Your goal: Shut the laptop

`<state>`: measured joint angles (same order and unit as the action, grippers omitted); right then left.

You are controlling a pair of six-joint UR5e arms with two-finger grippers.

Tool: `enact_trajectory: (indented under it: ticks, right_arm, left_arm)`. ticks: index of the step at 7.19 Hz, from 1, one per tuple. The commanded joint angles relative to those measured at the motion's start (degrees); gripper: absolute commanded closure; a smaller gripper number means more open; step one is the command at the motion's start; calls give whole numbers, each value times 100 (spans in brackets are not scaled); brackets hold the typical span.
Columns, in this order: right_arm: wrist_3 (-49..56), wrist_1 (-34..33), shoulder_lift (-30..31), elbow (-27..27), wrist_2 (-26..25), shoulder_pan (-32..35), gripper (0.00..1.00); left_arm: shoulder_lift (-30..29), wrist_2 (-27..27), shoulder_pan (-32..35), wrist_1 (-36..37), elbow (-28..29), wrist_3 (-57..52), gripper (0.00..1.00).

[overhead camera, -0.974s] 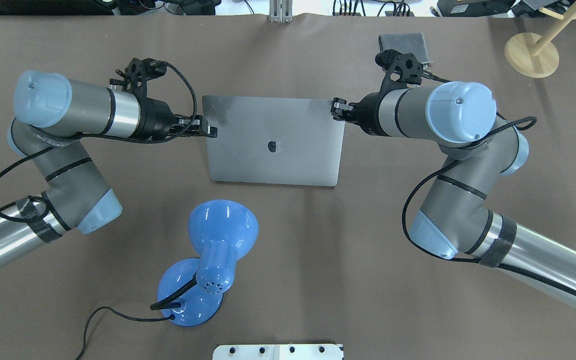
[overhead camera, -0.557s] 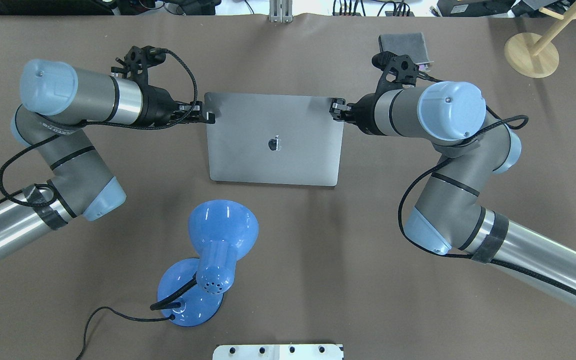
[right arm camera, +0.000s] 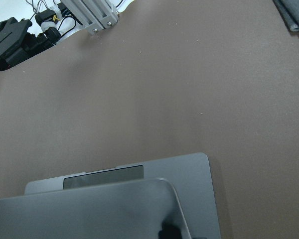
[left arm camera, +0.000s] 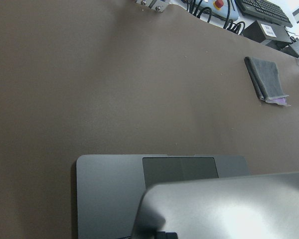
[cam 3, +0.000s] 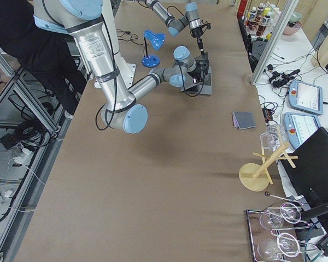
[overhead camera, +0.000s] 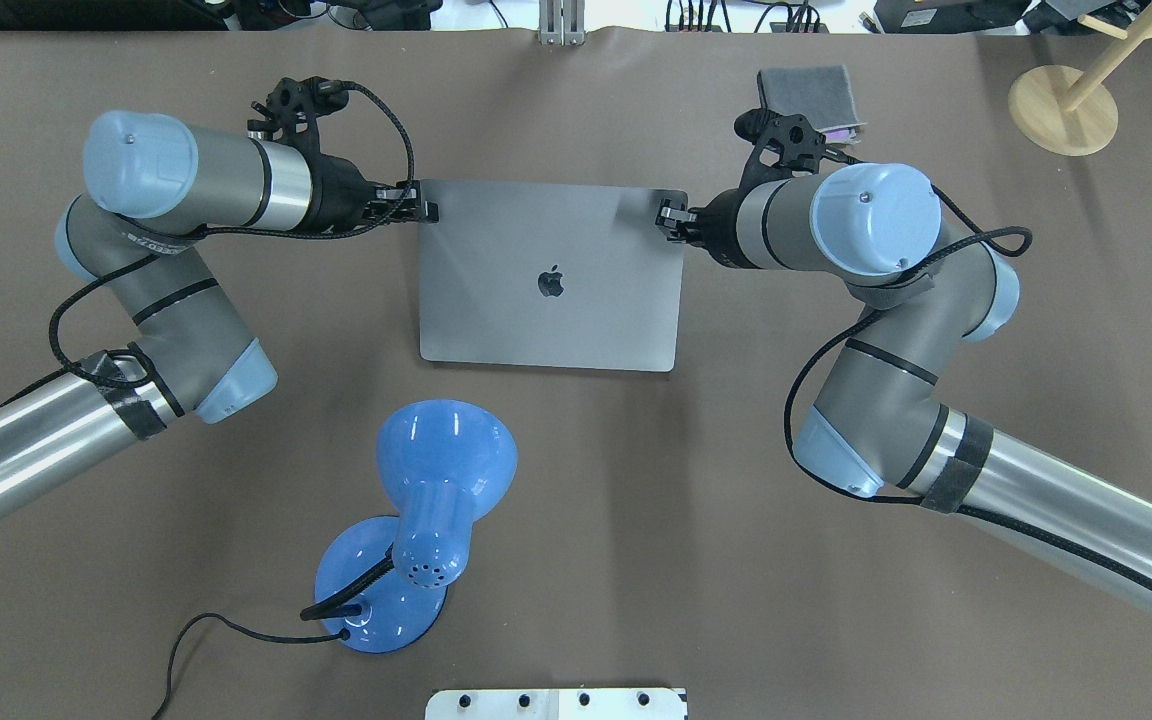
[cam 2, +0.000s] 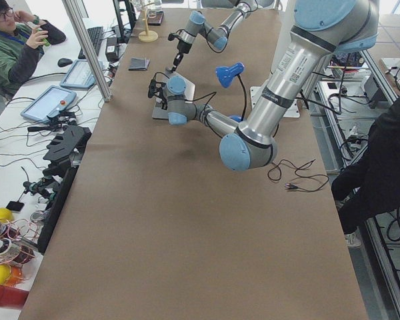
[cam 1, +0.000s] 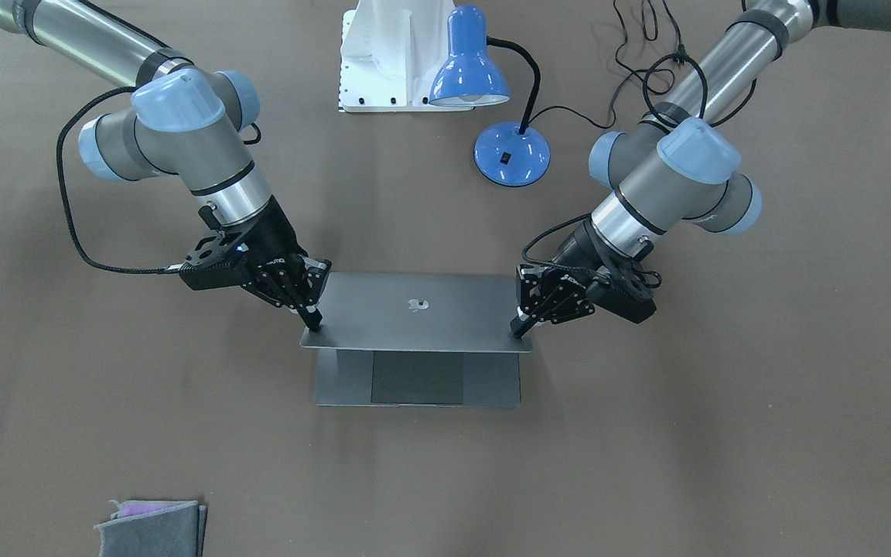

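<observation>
The space-grey laptop (overhead camera: pixel 551 300) lies mid-table, its lid (cam 1: pixel 414 317) with the apple logo tilted low over the base (cam 1: pixel 492 391). The trackpad (left arm camera: pixel 179 169) shows under the lid's edge. My left gripper (overhead camera: pixel 426 210) is shut, its tip resting on the lid's far left corner; it also shows in the front-facing view (cam 1: pixel 521 331). My right gripper (overhead camera: pixel 669 215) is shut, its tip on the far right corner, and shows in the front-facing view (cam 1: pixel 314 321). Both wrist views look over the lid (right arm camera: pixel 89 209) at the base.
A blue desk lamp (overhead camera: pixel 436 480) with its cable stands close to the laptop's near edge. A grey felt pouch (overhead camera: pixel 804 90) lies behind the right gripper. A wooden stand (overhead camera: pixel 1063 108) is at the far right. The robot's white base plate (overhead camera: pixel 556 703) is at the near edge.
Both grippers have moved away from the robot along with the lid's free edge. The lid has tilted further down toward the base and looks longer from above.
</observation>
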<state>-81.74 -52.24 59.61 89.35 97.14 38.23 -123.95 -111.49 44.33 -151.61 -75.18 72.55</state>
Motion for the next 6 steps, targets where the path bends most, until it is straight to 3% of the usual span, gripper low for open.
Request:
enact_trajectory:
  ticks: [1,4,6]
  right_arm:
    - [9,3,-107,-320,-20,0,100]
    - [0,21,-327,-963,-256,-70,100]
    - [9,12,-353,-789,-179,-9,100]
  left_arm:
    - [-190,345,-38,-1,493,-12,100]
    - [-419,970,-372,288,979,-301,100]
    - [-420,745,-294,402,665,-294,100]
